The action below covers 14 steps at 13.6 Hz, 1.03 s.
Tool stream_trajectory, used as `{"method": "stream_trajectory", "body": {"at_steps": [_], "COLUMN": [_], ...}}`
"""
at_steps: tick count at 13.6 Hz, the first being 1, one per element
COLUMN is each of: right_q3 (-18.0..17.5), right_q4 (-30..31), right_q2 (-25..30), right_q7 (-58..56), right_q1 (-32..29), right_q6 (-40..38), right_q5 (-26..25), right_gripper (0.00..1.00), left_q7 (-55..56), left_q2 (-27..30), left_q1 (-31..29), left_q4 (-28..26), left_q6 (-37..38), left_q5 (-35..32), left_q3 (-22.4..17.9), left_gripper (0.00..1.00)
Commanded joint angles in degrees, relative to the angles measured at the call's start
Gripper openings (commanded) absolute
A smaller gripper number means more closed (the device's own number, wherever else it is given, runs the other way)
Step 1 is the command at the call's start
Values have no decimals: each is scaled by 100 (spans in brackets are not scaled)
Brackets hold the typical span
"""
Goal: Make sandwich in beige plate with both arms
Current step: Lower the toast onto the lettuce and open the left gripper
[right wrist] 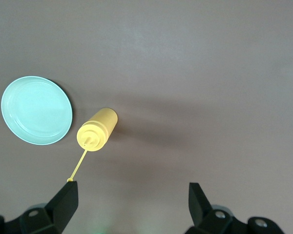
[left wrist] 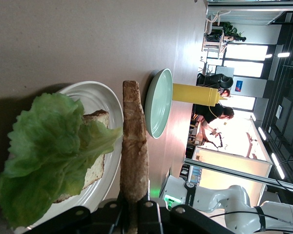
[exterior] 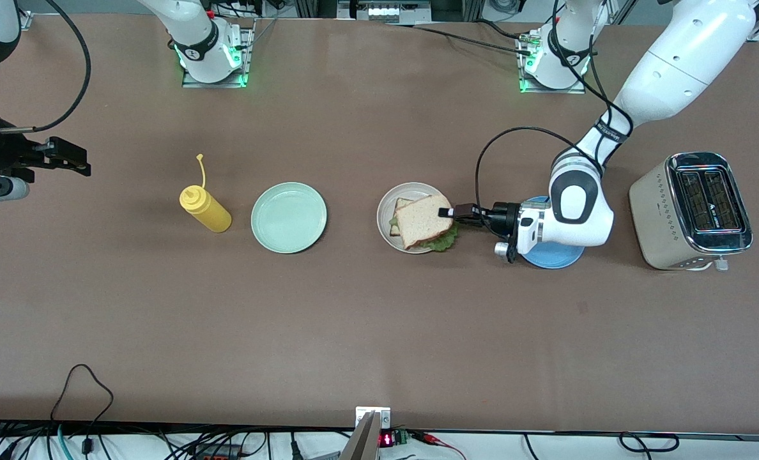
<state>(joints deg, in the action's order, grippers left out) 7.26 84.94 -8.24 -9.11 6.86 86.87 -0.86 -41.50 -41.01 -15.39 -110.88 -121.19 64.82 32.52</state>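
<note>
Front view: my left gripper [exterior: 448, 213] reaches sideways, pinching top bread slice [exterior: 423, 220] over lettuce [exterior: 442, 241] on beige plate [exterior: 386, 206]. Right gripper [exterior: 66, 157] waits spread wide over table's right-arm end. Mustard bottle [exterior: 204, 208], mint plate [exterior: 289, 217], toaster [exterior: 691, 210] nearby.

Brown table [exterior: 367, 332], matte and plain. Resting on it, from the right arm's end toward the left arm's: yellow squeeze bottle [exterior: 204, 208], mint-green plate [exterior: 289, 217] just beside it, beige plate [exterior: 387, 214] directly at the left gripper's [exterior: 446, 213] fingertips, blue plate [exterior: 555, 257] under that arm's wrist, then beige toaster [exterior: 691, 211]. Bottle and mint-green plate below the raised right gripper [right wrist: 132, 197].
</note>
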Motion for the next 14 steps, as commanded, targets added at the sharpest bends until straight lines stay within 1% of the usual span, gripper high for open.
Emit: {"method": "stream_trajectory", "body": {"at_steps": [1,5,6,7,8,9,10,11,14], "right_q3": [-23,-32,-32,-23,-23,-32,-32,-32,-23], "right_q4": [85,85,85,85,85,85,85,85,85], "right_q2": [112,112,112,112,112,112,112,112,112], "right_q7": [14,23,23,23,23,23,23,23,23], "right_q1": [-10,-1,-1,-1,-9,-10,-10,-10,-10], "right_q6": [-39,-47,-47,-47,-47,-47,-47,-39,-39], "right_q5": [-2,-2,-2,-2,-2,-2,-2,-2,-2], "right_gripper": [100,100,100,100,100,100,100,100,100], "left_q7": [-278,-727,-736,-736,-736,-728,-736,-736,-736], "left_q2": [-152,-469,-487,-487,-487,-487,-487,-469,-443], "left_q1": [53,53,53,53,62,71,80,80,71], "left_q4": [110,128,119,119,145,233,242,268,356], "left_q6": [-19,-27,-27,-27,-27,-27,-27,-27,-27], "left_q5": [136,154,154,154,136,127,110,84,66], "left_q3": [9,9,0,0,0,-9,-18,-26,-62], "left_gripper": [0,5,7,11,33,67,92,100,100]}}
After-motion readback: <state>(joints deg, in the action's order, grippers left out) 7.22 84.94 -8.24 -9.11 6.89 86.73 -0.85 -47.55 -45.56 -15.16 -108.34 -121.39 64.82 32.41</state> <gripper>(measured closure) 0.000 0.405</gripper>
